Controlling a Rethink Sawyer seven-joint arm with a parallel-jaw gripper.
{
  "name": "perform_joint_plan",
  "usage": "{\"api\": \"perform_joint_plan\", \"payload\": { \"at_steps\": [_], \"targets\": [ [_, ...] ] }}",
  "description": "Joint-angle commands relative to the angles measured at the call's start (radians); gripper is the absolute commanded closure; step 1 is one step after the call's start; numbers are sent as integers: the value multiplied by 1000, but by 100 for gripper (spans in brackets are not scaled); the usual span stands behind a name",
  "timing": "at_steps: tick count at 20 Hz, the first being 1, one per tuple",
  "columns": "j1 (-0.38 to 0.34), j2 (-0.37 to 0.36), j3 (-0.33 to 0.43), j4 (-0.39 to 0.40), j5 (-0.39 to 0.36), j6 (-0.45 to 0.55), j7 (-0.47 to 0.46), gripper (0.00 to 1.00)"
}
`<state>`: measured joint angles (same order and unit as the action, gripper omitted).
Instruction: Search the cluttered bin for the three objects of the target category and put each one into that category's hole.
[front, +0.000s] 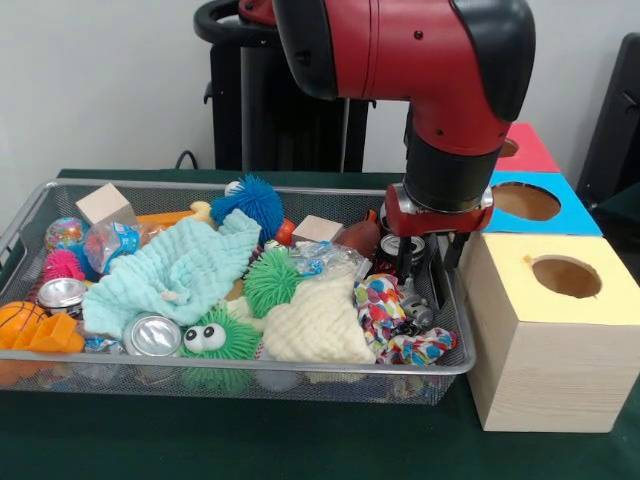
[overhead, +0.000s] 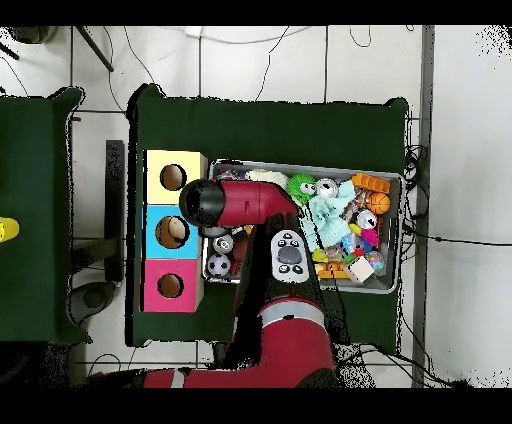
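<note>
Gripper (front: 432, 262) is down in the bin (front: 300, 368) at its 3 o'clock end, right by the yellow box (front: 553, 330). The fingers are open among the clutter, but I can't tell which category is the target. Once they hold something, I'd lift straight up clear of the rim before swinging toward a hole (front: 566, 276).

Wire mesh bin (front: 30, 215) sits on the green surface (front: 250, 440), packed with clutter: mint cloth (front: 180, 270) draped across the middle, cream cloth (front: 318, 322) toward the near rim, green spiky toy with googly eyes (front: 215, 340), blue spiky ball (front: 250, 203) at the far rim, metal cans (front: 155, 335). Three hole boxes stand in a row touching the bin's end: yellow-topped wooden box (front: 560, 330), blue box (front: 545, 205), pink box (front: 525, 148).
</note>
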<state>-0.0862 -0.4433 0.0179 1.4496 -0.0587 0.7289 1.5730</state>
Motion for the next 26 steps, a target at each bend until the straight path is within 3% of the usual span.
{"api": "perform_joint_plan", "payload": {
  "at_steps": [1, 6, 11, 15, 21, 26],
  "targets": [
    [-4, 44, 25, -127, 52, -131, 228, 0],
    [-13, 44, 30, -145, 57, -111, 212, 0],
    [-14, -34, 9, -148, 51, 6, 188, 0],
    [-27, -98, 3, -114, 47, 35, 163, 0],
    [-40, -106, 7, -133, 40, 54, 144, 0],
    [-35, -159, -7, -131, 46, 128, 146, 0]
  ]
}}
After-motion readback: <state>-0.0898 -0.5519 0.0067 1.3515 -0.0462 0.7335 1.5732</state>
